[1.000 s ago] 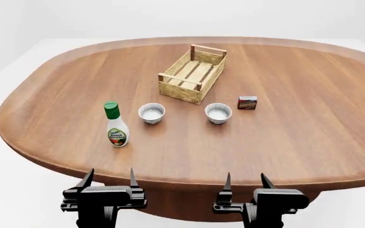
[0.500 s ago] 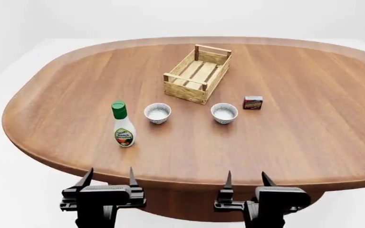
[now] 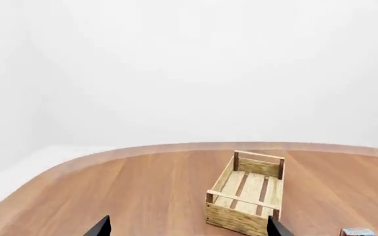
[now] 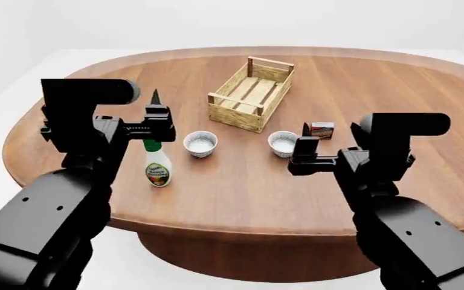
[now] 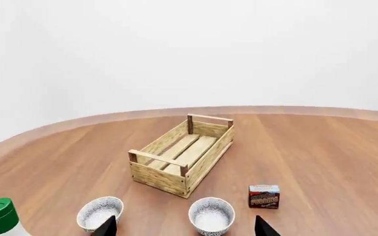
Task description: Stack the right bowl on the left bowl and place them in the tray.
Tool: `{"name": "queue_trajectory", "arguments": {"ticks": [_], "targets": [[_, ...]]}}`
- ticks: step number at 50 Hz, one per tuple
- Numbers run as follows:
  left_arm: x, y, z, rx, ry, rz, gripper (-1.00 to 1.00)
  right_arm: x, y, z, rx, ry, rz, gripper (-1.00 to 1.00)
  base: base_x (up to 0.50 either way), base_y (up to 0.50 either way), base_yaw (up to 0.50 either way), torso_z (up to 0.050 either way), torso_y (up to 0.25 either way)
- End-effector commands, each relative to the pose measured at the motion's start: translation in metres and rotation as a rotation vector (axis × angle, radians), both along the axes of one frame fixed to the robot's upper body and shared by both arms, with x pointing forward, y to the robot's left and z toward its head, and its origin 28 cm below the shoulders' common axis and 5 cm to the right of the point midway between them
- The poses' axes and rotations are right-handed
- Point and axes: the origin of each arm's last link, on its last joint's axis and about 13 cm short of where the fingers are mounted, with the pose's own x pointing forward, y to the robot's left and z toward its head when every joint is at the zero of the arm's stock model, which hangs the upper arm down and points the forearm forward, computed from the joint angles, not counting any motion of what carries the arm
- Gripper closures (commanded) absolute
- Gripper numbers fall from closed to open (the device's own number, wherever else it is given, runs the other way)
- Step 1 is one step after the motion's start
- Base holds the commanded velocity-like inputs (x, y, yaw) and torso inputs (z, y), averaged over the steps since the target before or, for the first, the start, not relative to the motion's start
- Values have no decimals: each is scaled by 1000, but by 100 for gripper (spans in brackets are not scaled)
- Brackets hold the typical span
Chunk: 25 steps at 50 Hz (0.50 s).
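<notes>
This is a bare simulated test room, not a lived-in home or a working shop. A single large oval wooden bench [image 4: 240, 181] with a smooth, uniform grain stands on a round central pedestal, and around it there is only a plain white floor and featureless white walls, with no windows, shelves or fittings in any view. The few things on the bench are household kitchen goods set well apart: a slatted wooden tray [image 4: 251, 93], two small white bowls [image 4: 200, 144] [image 4: 284, 144], a green-capped dressing bottle [image 4: 157, 163] and a small red-brown box [image 4: 322, 129]. The flat lighting and clean, textureless surfaces mark it as a computer render.
</notes>
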Motion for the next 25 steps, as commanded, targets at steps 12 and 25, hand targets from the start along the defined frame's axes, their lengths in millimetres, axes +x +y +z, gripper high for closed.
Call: {"name": "queue_trajectory", "arguments": {"ticks": [12, 25], "targets": [[4, 3, 52, 32, -39, -17, -100, 2, -6, 44, -43, -19, 18, -100, 0, 0, 0, 0, 0], [5, 3, 53, 39, -32, -22, -100, 4, -7, 42, -32, -11, 34, -100, 269, 0, 0, 0, 0]]}}
